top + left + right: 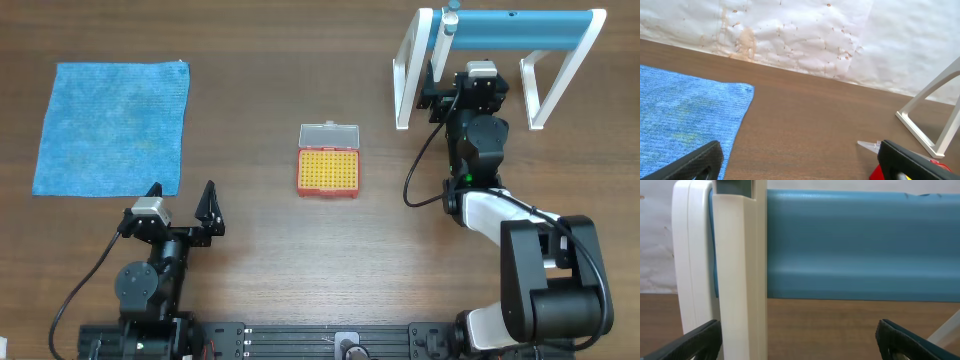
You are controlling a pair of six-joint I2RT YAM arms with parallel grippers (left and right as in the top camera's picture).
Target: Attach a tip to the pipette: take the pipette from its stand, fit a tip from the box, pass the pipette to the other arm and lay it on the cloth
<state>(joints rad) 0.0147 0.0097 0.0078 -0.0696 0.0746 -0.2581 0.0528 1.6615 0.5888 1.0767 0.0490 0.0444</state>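
Pipette [740, 270] hangs upright at one end of the stand [860, 245], its white body between the spread, not yet touching fingers of the right end effector [799, 332]. It looks light, stiff and smooth, so a square pinch on the thick handle, below the plunger, seems safest. The left end effector [182, 192] sits spread beside the cloth [110, 130].

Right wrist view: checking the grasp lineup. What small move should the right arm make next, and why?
Probably sidestep to centre the pipette between the open right gripper's fingers before closing: it hangs on the stand close to one finger, far from the other.
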